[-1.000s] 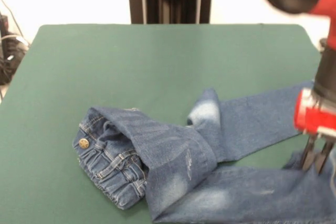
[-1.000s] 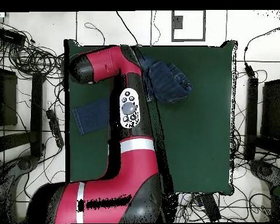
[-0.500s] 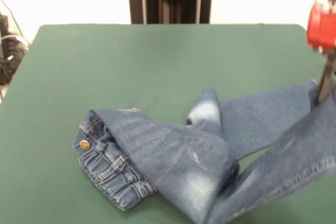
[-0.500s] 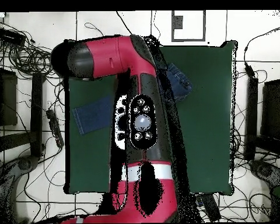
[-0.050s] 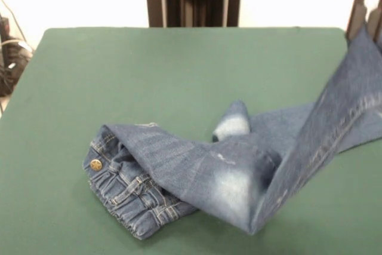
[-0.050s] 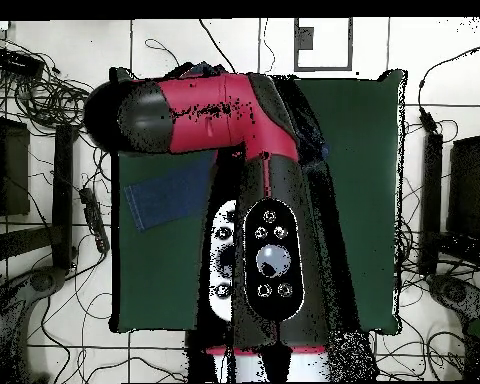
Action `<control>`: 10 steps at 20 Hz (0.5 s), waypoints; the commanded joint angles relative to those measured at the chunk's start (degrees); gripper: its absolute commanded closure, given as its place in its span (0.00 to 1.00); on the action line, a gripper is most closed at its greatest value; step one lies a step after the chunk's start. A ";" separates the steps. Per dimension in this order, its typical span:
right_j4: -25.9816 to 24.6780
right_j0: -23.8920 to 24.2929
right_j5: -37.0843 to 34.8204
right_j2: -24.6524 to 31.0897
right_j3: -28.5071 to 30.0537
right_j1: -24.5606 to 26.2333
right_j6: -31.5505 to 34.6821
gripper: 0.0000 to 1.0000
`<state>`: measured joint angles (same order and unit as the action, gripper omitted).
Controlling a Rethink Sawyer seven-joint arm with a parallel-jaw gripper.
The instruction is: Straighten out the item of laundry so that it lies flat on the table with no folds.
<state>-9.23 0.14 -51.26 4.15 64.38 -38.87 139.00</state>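
One trouser leg of the jeans (image 5: 197,177) is hoisted off the desk (image 5: 149,76) toward the front view's upper right, where the pincer (image 5: 365,5) grips its hem. Waist end sits bunched and folded near the desk's front left; other leg lies flat on the cloth. Roughly early-to-mid: lifted leg needs laying out, waist unfolding.

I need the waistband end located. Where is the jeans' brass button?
Front view: the brass button sits at the jeans' left end, near the table's front-left area.
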 commanded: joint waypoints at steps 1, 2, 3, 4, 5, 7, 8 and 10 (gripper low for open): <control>3.38 0.14 -6.80 1.26 19.06 -7.54 -2.16 1.00; 3.62 0.29 -6.82 1.19 19.97 -8.11 -2.16 1.00; 3.53 0.33 -6.77 0.97 20.69 -8.61 -2.24 1.00; 3.61 0.46 -6.98 0.85 21.40 -9.02 -2.17 1.00; 3.59 0.62 -6.64 0.81 22.25 -9.41 -2.12 1.00; 3.76 1.12 -6.37 0.72 24.09 -10.59 -2.13 1.00; 3.57 1.18 -6.22 0.53 24.84 -11.20 -2.17 1.00; 3.12 1.31 -5.29 0.20 26.78 -12.58 -2.18 1.00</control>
<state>-7.67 1.43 -51.25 3.47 75.58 -48.73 139.00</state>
